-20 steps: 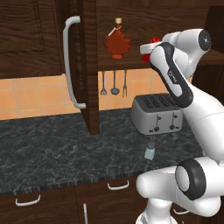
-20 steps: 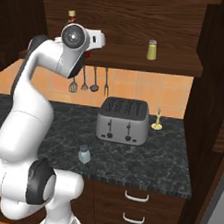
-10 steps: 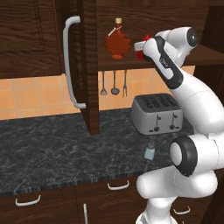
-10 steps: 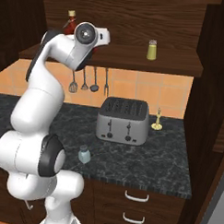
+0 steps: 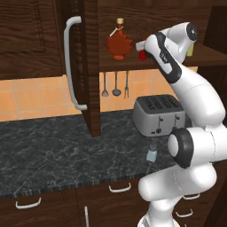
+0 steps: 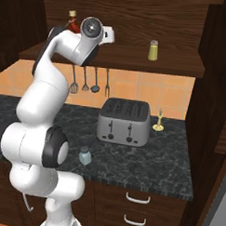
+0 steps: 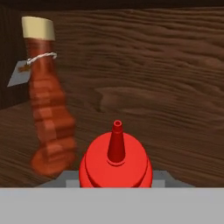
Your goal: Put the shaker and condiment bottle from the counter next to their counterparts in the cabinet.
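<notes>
Already up at the cabinet [image 5: 88, 66] shelf, the gripper [image 5: 142, 48] was clamped on the red bottle [image 7: 116, 164], jaws narrowed around its body, the pair reaching in from the open side toward the wooden back wall. From the hand camera, the bottle's nozzle rose across the gripper's reach, pointing up, which suggested the bottle was held roughly upright; how far it tipped could not be told for certain. The syrup bottle [image 5: 119, 42], its counterpart, stood upright just beside and ahead of the gripper, off to the left as the hand camera saw it, near but apart from the red bottle. That was the relation the next move appeared to turn on: the red bottle would likely need to be moved in and set down close on the open-shelf side of the syrup bottle without knocking it. Far below the gripper, the shaker [image 5: 152, 153] waited on the counter [image 5: 53, 155] in front of the toaster [image 6: 124, 121], untouched. Its own counterpart, the yellow-green shaker [image 6: 153, 50], stood well away along the same shelf, on the far side of the gripper from the syrup bottle. The task looked about half done.
</notes>
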Controlling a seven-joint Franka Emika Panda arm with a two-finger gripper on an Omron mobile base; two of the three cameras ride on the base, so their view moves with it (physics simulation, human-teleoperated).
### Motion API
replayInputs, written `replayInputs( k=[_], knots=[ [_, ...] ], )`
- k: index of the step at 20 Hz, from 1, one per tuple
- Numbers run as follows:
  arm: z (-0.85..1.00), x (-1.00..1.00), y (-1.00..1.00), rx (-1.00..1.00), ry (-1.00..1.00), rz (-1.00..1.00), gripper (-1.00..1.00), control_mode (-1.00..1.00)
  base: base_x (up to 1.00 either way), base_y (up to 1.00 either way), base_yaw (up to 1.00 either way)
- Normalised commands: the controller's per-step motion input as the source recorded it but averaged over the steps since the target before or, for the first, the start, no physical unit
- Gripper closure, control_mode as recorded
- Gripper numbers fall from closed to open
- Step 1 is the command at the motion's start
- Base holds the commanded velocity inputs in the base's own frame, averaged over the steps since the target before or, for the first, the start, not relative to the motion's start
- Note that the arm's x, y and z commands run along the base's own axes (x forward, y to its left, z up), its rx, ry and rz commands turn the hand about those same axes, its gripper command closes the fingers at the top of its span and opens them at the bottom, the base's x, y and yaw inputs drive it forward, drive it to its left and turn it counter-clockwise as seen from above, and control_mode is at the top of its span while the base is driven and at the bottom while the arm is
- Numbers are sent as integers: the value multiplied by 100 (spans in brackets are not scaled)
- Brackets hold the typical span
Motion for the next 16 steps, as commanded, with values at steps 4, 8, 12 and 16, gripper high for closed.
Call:
replayInputs(
  k=[4, 8, 12, 16],
  knots=[
    [0, 0, 7, -1, 0, 0, 100, -100, 0, 0, 0],
    [-1, 1, 11, -5, 0, 0, 100, -100, 0, 0, 0],
    [-16, 16, 8, -15, 3, 0, 100, -100, 0, 0, 0],
    [-16, 23, 1, -17, 4, 0, 100, -100, 0, 0, 0]
  ],
)
